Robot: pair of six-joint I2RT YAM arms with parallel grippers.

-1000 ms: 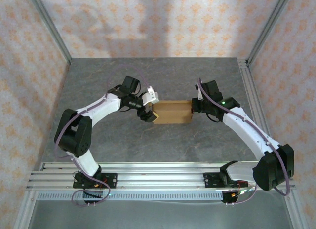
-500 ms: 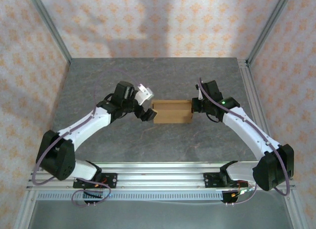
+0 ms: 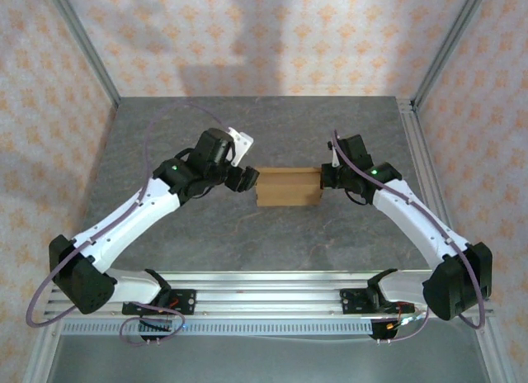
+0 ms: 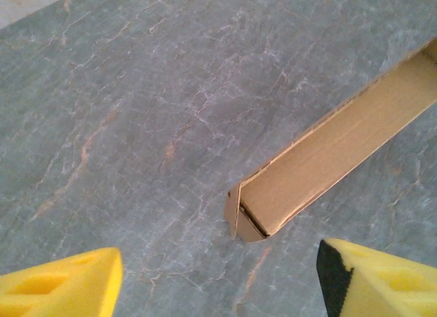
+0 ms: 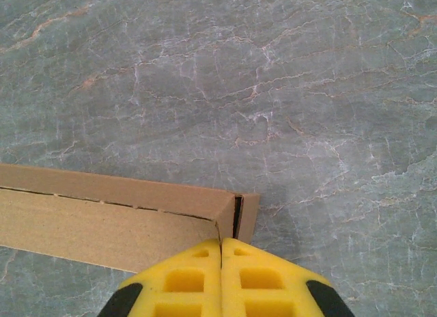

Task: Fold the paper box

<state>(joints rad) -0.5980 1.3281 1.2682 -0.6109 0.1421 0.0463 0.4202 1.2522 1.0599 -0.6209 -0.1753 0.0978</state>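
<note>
The paper box (image 3: 287,187) is a brown cardboard piece folded into a shallow long shape, held up by my right gripper above mid-table between both arms. My left gripper (image 3: 244,178) hovers just off its left end, open. In the left wrist view the yellow fingertips (image 4: 61,290) stand wide apart, with the box's corner (image 4: 249,218) ahead of them and untouched. My right gripper (image 3: 323,178) is at the right end. There its two yellow fingers (image 5: 184,283) are shut on the box's end wall (image 5: 225,218), where a small flap (image 5: 247,214) stands slightly ajar.
The grey marbled tabletop (image 3: 247,135) stretches behind and in front of the box. An aluminium rail (image 3: 264,286) with the arm bases runs along the near edge. Metal frame posts (image 3: 82,49) and patterned walls enclose the sides and back.
The left arm has swung its elbow out and down to the left. Its gripper has lifted slightly off the box's left end and its jaws have narrowed a little. The right arm has stayed put.
</note>
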